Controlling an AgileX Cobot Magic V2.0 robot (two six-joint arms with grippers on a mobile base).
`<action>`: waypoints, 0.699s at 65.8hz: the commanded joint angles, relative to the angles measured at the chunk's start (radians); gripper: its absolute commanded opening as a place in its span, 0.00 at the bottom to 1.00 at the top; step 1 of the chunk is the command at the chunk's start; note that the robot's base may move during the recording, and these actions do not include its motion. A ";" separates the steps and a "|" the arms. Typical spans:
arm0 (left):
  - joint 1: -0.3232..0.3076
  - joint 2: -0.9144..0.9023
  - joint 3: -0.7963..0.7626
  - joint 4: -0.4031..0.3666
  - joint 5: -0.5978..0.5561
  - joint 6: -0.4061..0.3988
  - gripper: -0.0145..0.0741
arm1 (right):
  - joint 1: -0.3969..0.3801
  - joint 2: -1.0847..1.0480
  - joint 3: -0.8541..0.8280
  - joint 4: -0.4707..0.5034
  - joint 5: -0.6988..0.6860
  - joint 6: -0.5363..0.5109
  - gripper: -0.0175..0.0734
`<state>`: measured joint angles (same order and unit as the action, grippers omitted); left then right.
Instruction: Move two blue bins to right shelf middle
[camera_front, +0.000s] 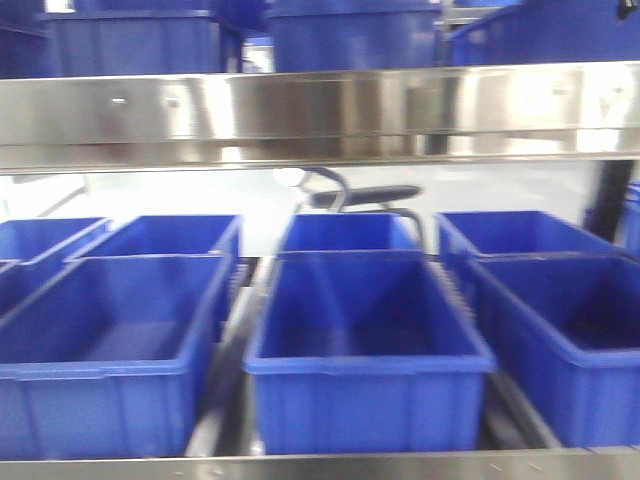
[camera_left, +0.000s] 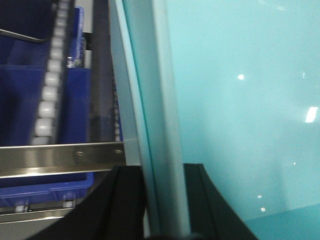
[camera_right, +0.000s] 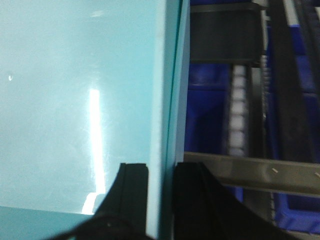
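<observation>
A pale cyan-blue bin fills both wrist views: its inside wall (camera_left: 240, 100) in the left wrist view and its smooth floor (camera_right: 75, 100) in the right wrist view. My left gripper (camera_left: 165, 200) is shut on the bin's thick rim, one black finger (camera_left: 127, 205) outside and one inside. On the opposite rim my right gripper (camera_right: 161, 200) is shut in the same way, with a finger (camera_right: 134, 195) on the inner side. I cannot tell whether a second bin is nested in it. The front view shows neither this bin nor the grippers.
Dark royal-blue bins (camera_front: 365, 340) (camera_front: 110, 340) (camera_front: 570, 330) stand in rows on the shelf ahead, under a steel beam (camera_front: 320, 110) that carries more bins (camera_front: 140, 40). White roller tracks (camera_left: 47, 100) (camera_right: 237, 115) and a steel front rail (camera_left: 60, 155) (camera_right: 250, 170) lie close beside the held bin.
</observation>
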<state>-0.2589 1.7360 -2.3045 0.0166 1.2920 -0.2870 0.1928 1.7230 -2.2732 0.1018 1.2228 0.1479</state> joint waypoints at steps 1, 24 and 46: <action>-0.003 -0.019 -0.016 -0.030 -0.079 0.008 0.04 | 0.000 -0.020 -0.018 0.025 -0.107 -0.002 0.01; -0.003 -0.019 -0.016 -0.030 -0.079 0.008 0.04 | 0.000 -0.020 -0.018 0.025 -0.107 -0.002 0.01; -0.003 -0.019 -0.016 -0.030 -0.079 0.008 0.04 | 0.000 -0.020 -0.018 0.025 -0.109 -0.002 0.01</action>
<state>-0.2589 1.7360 -2.3045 0.0166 1.2883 -0.2870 0.1928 1.7230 -2.2732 0.1018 1.2228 0.1479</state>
